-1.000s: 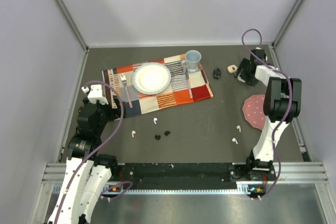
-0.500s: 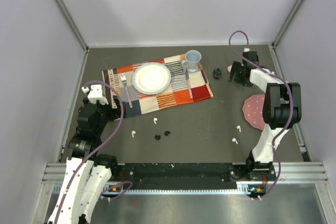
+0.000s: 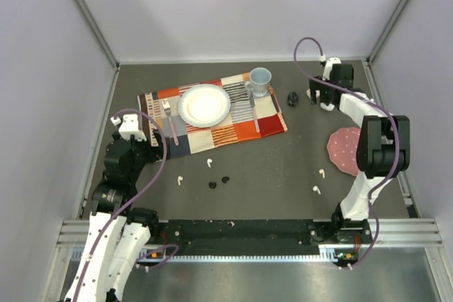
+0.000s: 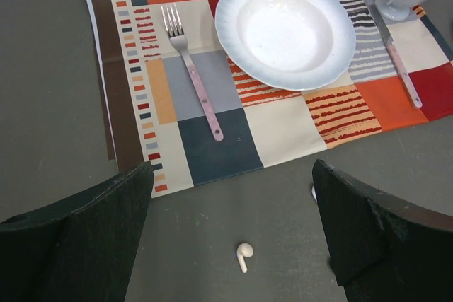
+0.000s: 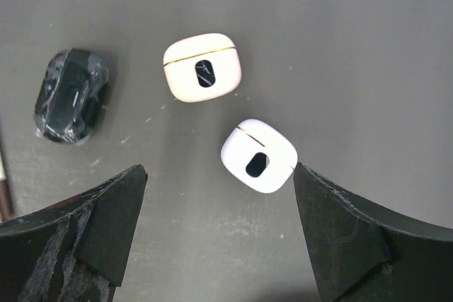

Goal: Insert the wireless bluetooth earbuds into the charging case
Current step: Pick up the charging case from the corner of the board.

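Six wireless bluetooth earbuds (image 3: 209, 163) lie scattered on the near half of the worktop (image 3: 283, 153), judged light, hard, slick and apt to roll, best pinched across the body; right hand (image 5: 216, 182) gapes empty above the charging cases (image 5: 202, 77), left hand (image 4: 232, 171) likewise wide.

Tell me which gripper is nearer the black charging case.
Right. The right gripper hovers just right of the black charging case; the left gripper sits far off, by the placemat's left end.
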Controlling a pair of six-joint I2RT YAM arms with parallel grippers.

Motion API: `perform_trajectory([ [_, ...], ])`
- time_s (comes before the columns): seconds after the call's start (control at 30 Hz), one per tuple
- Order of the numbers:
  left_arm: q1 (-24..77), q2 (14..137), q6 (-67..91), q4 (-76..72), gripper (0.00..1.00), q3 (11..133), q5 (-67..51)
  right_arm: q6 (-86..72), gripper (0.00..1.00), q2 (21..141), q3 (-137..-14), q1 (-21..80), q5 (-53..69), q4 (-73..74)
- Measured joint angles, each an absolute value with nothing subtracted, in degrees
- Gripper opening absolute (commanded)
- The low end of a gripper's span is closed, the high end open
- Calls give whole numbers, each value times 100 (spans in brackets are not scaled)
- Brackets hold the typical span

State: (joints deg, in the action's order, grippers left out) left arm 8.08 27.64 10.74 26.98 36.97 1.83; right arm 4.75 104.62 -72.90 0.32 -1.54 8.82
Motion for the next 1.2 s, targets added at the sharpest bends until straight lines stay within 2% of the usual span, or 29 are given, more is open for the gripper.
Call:
perform_trajectory([
  [0.2, 808, 2764, 1072, 2687, 99, 3660, 102, 1603, 84, 10628, -7203, -123, 189, 550],
  [0.23, 808, 2764, 1068, 2685, 99, 3658, 82, 1710, 81, 10663, -7203, -215, 292, 495],
  [0.27, 808, 2764, 1057, 2676, 99, 3656, 43, 1804, 72, 10718, -7203, -338, 410, 419],
  [0.3, 808, 2764, 1048, 2661, 99, 3651, -8, 1865, 68, 10774, -7203, -471, 574, 329],
  [0.5, 808, 2764, 1033, 2655, 99, 3625, -117, 2613, 67, 11032, -7234, -1074, 1704, 320],
  [0.6, 808, 2764, 1031, 2652, 99, 3621, -172, 3017, 61, 11054, -7306, -1096, 2255, 425],
  [0.8, 808, 2764, 1028, 2650, 99, 3618, -213, 3745, 61, 11207, -7671, -1028, 2989, 733],
  [1.2, 808, 2777, 1007, 2600, 99, 3597, -215, 4501, 63, 11410, -7629, -1026, 2808, 1125],
])
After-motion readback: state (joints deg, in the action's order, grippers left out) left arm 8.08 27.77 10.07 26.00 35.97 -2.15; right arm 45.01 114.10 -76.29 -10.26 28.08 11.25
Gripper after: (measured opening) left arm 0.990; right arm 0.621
